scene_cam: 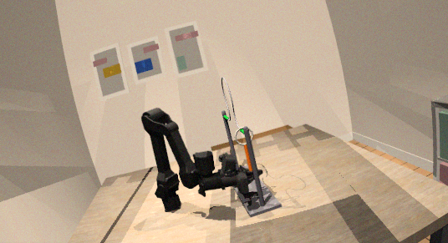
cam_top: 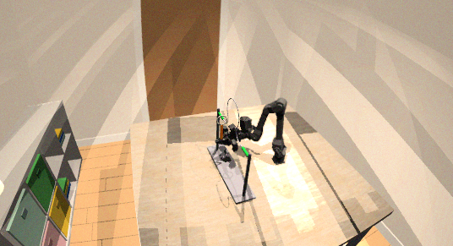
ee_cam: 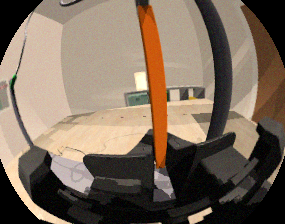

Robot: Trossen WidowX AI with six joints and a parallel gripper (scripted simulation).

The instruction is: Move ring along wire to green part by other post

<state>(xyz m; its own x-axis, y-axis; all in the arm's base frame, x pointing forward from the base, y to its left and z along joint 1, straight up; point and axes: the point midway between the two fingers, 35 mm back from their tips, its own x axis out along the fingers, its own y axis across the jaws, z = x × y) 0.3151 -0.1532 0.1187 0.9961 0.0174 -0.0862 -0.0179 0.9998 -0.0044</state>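
Observation:
The orange handle [cam_top: 221, 132] [scene_cam: 248, 157] [ee_cam: 156, 85] stands upright beside one post [cam_top: 218, 130] [scene_cam: 256, 170] [ee_cam: 222, 75]. Its thin pale ring [scene_cam: 236, 136] is above it, around the wire at the green part [scene_cam: 241, 131] by that post; exact contact is too small to tell. My gripper [scene_cam: 252, 174] [ee_cam: 154, 131] is shut on the lower end of the handle, which the fingers partly hide. The grey wire [scene_cam: 222, 78] arches high to the other green part [cam_top: 245, 151] [scene_cam: 226, 117] at the other post [cam_top: 247, 177] [scene_cam: 230, 137].
Both posts stand on a flat grey base [cam_top: 237, 189] [scene_cam: 272, 205] [ee_cam: 70, 172] on the wooden table [cam_top: 182, 181] [scene_cam: 318, 170]. The near post in the wrist view rises close to the right of the handle. My forearm is low, beside the wire and above the base's side.

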